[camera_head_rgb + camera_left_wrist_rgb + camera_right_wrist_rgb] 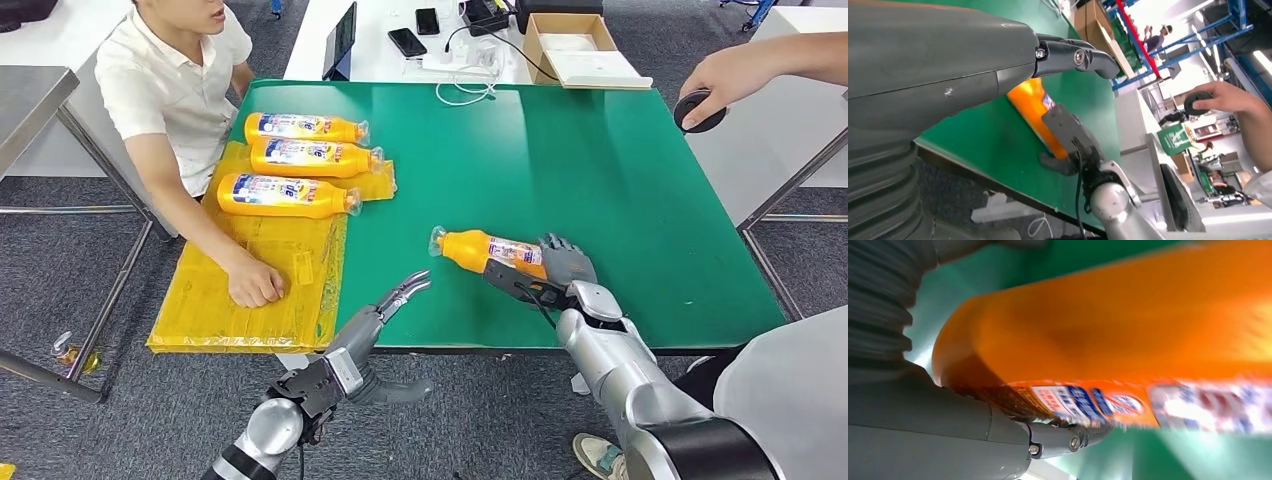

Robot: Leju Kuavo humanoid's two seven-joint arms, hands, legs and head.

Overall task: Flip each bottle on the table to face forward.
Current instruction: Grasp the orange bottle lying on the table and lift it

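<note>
An orange bottle with a clear cap lies on its side on the green table, cap pointing left. My right hand grips its base end; the right wrist view shows the bottle close up with its label beside my fingers. My left hand hovers open at the table's front edge, left of the bottle, fingers pointing toward it. The left wrist view shows the bottle and my right hand holding it. Three more orange bottles lie in a row on a yellow sheet at the left.
A person in a white shirt sits at the left, one hand resting on the yellow sheet. Another person's hand holds a black round object at the upper right. A white table behind carries phones, cables and a cardboard box.
</note>
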